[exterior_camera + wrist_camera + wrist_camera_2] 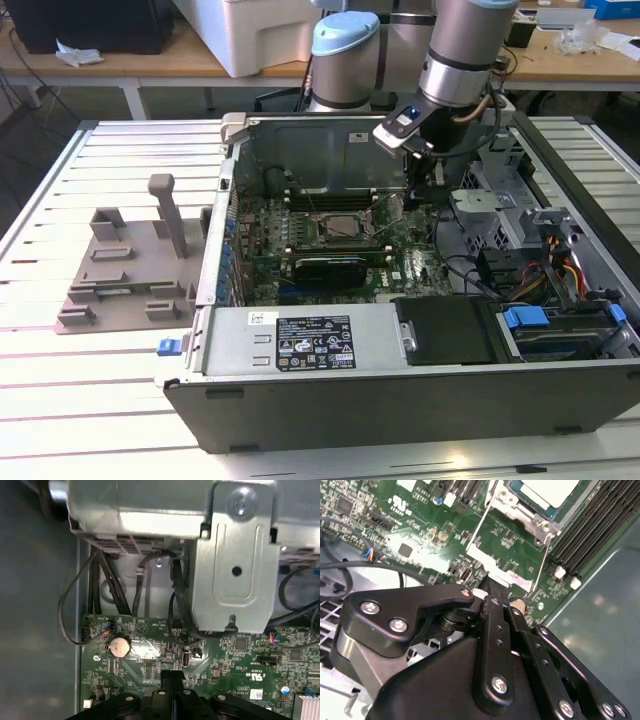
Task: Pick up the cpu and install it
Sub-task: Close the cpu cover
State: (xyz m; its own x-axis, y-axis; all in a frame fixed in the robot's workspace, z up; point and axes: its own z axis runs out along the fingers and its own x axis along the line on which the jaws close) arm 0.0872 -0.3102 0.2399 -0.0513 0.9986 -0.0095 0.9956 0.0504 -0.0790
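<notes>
The cpu point(345, 226) lies flat in the motherboard socket inside the open computer case, silver top up. In the second wrist view the cpu point(547, 490) sits within the metal socket frame point(520, 517), whose hinged plate stands raised towards me. My gripper point(413, 197) hangs over the board on the exterior view's right of the socket, apart from the cpu. Its black fingers point(492, 610) are pressed together at the tip, just at the edge of the raised plate. In the first wrist view the gripper point(172, 676) is shut above the green board, with nothing seen between its fingers.
A grey fixture plate point(120, 270) with raised blocks lies on the table at the exterior view's left. Inside the case are memory slots point(592, 530), a coin battery point(119, 646), loose cables point(100, 595), a metal drive bracket point(235, 570) and the power supply point(310, 340).
</notes>
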